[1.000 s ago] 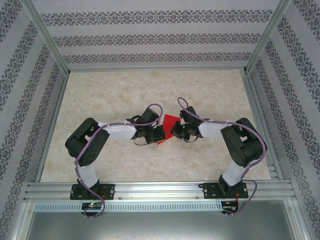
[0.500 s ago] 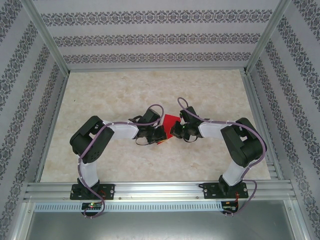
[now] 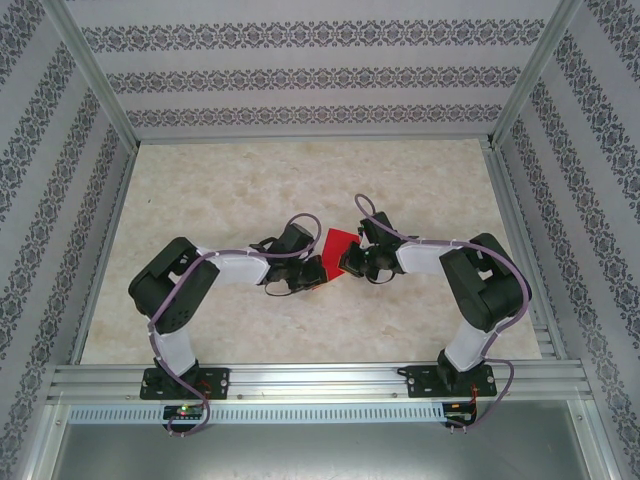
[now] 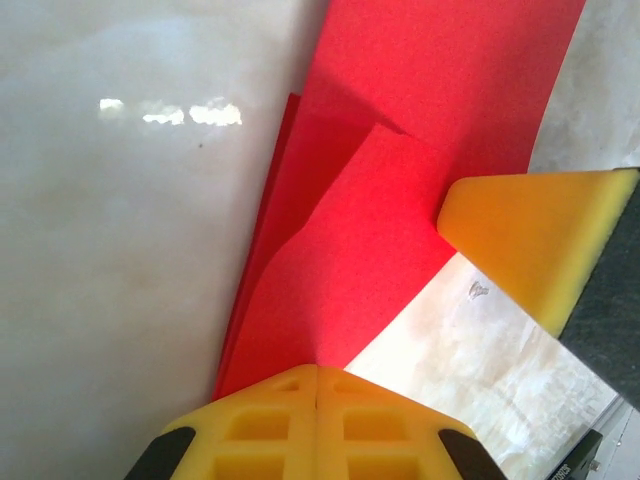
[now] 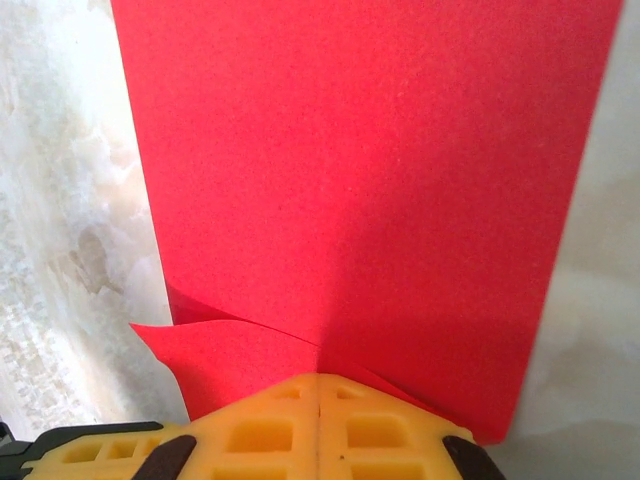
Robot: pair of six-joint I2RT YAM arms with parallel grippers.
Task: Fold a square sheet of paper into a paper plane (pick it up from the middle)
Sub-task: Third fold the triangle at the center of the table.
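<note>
The square sheet of paper [image 3: 337, 243] is bright red and lies partly folded on the marble table between my two grippers. In the left wrist view the sheet [image 4: 400, 200] shows stacked layers with a pointed flap on top. My left gripper [image 4: 318, 368] is shut, its yellow tips set against the sheet's near edge. A yellow fingertip [image 4: 530, 235] of the right gripper rests on the sheet's right side. My right gripper [image 5: 320, 378] is shut too, its tips on top of the flat sheet [image 5: 360, 180], with a loose flap curling under them. From above, the left gripper [image 3: 312, 272] and right gripper [image 3: 348, 262] nearly meet.
The marble tabletop [image 3: 250, 180] stretches out around the sheet, with patterned walls at the back and sides. An aluminium rail [image 3: 320, 380] runs along the near edge and carries both arm bases.
The left arm's elbow has swung left and its gripper has dipped slightly lower at the sheet. The right arm and the sheet have stayed put.
</note>
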